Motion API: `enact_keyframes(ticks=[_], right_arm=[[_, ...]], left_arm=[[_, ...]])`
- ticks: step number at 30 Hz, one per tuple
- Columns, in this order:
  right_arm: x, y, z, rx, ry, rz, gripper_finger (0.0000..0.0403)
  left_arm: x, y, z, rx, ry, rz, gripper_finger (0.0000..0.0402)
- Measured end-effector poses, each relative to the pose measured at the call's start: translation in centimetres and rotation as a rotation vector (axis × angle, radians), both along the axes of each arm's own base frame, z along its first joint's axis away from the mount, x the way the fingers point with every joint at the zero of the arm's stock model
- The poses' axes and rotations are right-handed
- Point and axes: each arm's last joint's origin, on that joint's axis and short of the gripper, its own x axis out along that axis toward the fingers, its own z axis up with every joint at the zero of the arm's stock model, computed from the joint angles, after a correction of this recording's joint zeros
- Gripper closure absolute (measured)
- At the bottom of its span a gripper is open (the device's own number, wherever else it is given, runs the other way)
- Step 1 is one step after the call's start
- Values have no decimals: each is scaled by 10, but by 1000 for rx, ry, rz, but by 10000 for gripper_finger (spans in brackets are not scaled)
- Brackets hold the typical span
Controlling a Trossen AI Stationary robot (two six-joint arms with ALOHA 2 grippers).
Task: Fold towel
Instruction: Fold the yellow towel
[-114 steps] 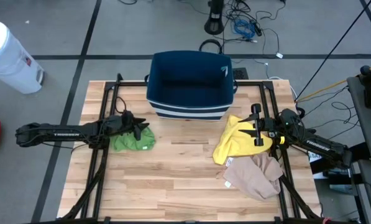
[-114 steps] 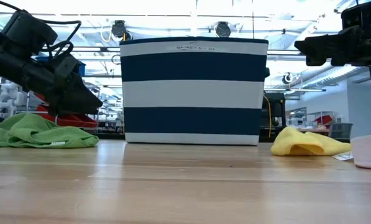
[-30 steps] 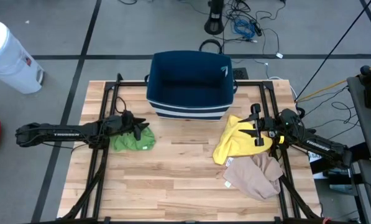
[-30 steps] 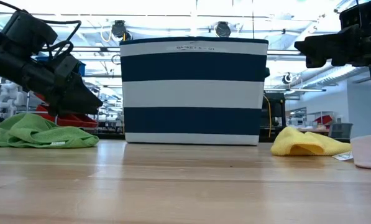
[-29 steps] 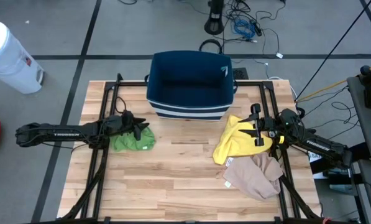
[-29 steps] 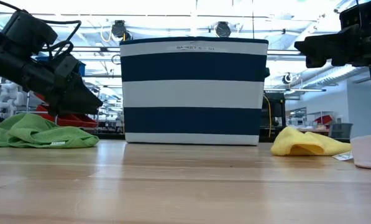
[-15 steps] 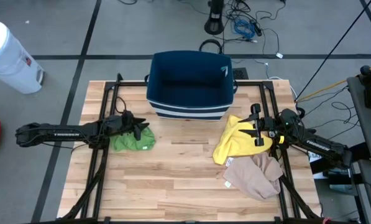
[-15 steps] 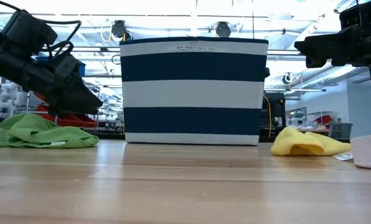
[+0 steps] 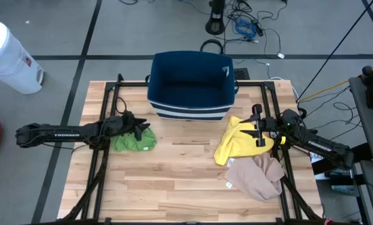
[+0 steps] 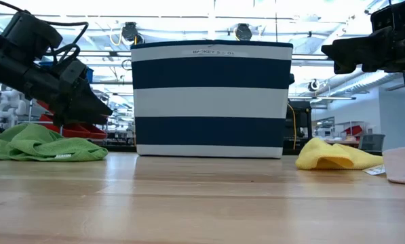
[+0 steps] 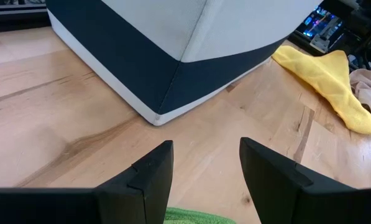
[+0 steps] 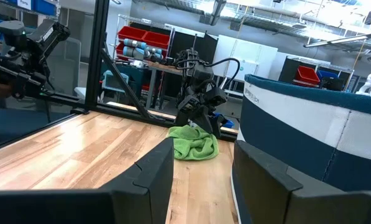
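Two claws gape empty: left claw [image 9: 138,129] over green towel [image 9: 134,140], right claw [image 9: 257,127] over yellow towel [image 9: 232,145].

Grey floor [image 9: 61,31] crossed by dark seam lines; white cylindrical bin [image 9: 8,57] at upper left of the high view; tangle of black and blue cables [image 9: 245,25] at top centre. Red storage bins [image 12: 132,38] on shelving, upper left of the right wrist view. Bright ceiling lights [image 10: 209,8] along the low view's top.

Pretty bright, even overhead light, soft shadows; ceiling lamps [image 10: 243,31] glare a bit, near table [image 10: 188,217] blurry.
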Motion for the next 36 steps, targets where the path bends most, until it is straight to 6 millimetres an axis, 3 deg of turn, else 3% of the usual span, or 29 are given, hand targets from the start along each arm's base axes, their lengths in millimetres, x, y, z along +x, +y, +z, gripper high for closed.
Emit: enact_keyframes(ticks=[36], right_arm=[[0,0,0,72,8,8,248]], left_arm=[[0,0,0,1,0,0,209]])
